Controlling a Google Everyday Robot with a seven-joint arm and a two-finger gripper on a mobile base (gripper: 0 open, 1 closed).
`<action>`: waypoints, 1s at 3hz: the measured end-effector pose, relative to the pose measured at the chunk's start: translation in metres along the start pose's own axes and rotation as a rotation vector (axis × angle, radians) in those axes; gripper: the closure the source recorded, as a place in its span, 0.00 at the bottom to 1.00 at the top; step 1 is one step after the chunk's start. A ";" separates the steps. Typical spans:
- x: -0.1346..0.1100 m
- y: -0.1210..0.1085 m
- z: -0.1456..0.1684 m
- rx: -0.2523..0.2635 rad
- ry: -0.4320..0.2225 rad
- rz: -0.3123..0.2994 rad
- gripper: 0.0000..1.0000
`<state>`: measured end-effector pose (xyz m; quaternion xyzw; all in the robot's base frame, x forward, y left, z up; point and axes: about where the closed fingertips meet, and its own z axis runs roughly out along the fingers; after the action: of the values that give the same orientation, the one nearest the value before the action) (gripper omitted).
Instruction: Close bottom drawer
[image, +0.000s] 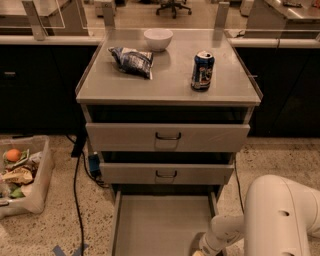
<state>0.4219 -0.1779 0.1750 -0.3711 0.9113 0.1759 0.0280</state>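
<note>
Flat grey metal bottom drawer (162, 220), open | stiff, probably light; push its front | white gripper (202, 248) at near-right corner, grip state cannot be told

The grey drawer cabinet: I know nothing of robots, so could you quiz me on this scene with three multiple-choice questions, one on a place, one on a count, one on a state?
1. Where does the blue can stand?
A. in a drawer
B. on the cabinet top
C. on the floor

2. How many drawers are there?
A. two
B. three
C. five

3. How is the bottom drawer?
A. shut flush
B. lying on the counter behind
C. pulled far out

Answers:
1 B: the can stands on the top, right of the white bowl.
2 B: two handled fronts show, with a third tray below them.
3 C: its tray reaches the picture's lower edge, where the gripper sits at the tray's front right corner.
</note>
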 end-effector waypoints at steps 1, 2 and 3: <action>0.000 0.000 0.000 0.000 0.000 0.000 0.19; 0.000 0.000 0.000 0.000 0.000 0.000 0.42; 0.000 0.000 0.000 0.000 0.000 0.000 0.66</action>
<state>0.4218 -0.1779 0.1749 -0.3712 0.9113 0.1759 0.0280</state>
